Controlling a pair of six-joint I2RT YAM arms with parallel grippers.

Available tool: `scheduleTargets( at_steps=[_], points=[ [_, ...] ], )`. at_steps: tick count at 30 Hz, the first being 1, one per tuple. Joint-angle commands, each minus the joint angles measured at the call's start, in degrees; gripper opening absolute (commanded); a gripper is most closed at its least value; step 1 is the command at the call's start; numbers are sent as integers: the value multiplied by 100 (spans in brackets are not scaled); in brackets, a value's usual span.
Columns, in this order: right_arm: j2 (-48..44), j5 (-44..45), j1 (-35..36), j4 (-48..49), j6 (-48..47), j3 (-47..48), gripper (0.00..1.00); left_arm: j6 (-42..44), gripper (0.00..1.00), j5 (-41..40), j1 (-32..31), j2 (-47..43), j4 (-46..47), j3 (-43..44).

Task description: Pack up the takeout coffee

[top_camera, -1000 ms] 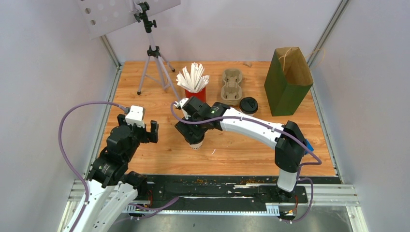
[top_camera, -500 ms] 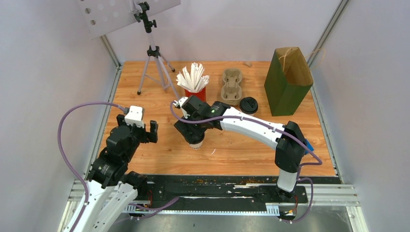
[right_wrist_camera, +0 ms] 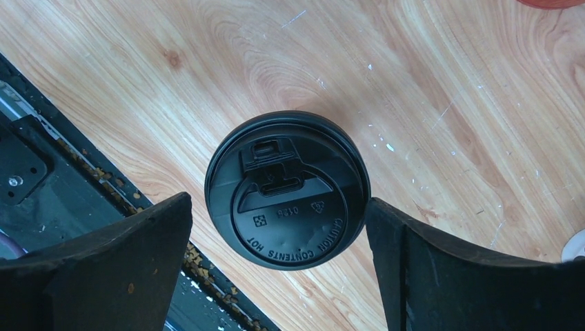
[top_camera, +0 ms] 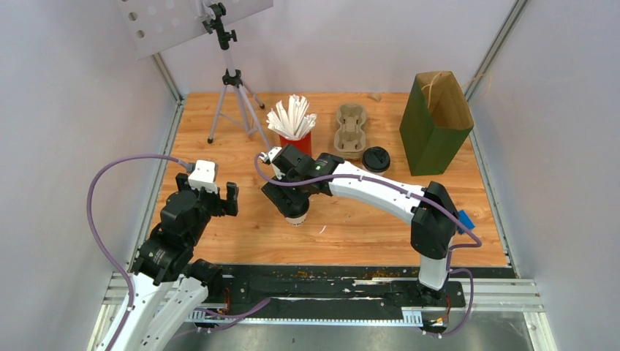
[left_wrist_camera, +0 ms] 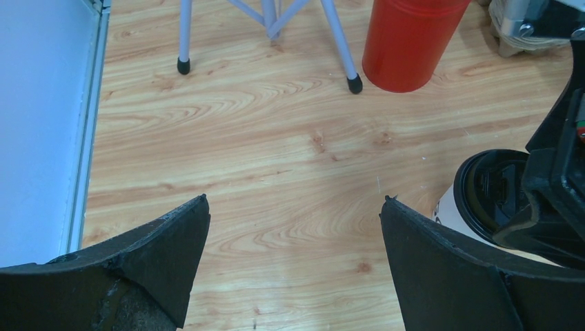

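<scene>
— Surroundings, largest first?

— A wooden table is recorded. A green paper bag is stood upright at the far right, its mouth open. A tripod is planted at the far left. Between them a red cup of white straws and a beige pulp tray are set side by side.

— And the coffee?

— One lidded cup is stood mid-table, with the red cup close behind it. The right gripper is held over it, fingers spread either side of the black lid; contact cannot be determined. The second lidded cup is stood between tray and bag, outside both. The left gripper is held apart at the left, fingers spread wide over bare wood.
</scene>
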Motion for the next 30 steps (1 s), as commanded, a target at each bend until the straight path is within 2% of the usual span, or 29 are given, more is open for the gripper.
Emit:
scheduleTargets(
  at_steps=[1,10,17,30],
  points=[
    [81,85,36,104,-16,-12,95,89,100,-77,-14,-32,203,-8],
    [144,180,54,26,-4,-92,89,89,100,-94,-12,-17,196,-8],
    [150,377,87,-57,4,-200,79,89,100,-113,-12,-17,176,-8],
    [99,766,252,-113,48,-349,78,89,100,-169,-12,-26,150,0]
  ],
)
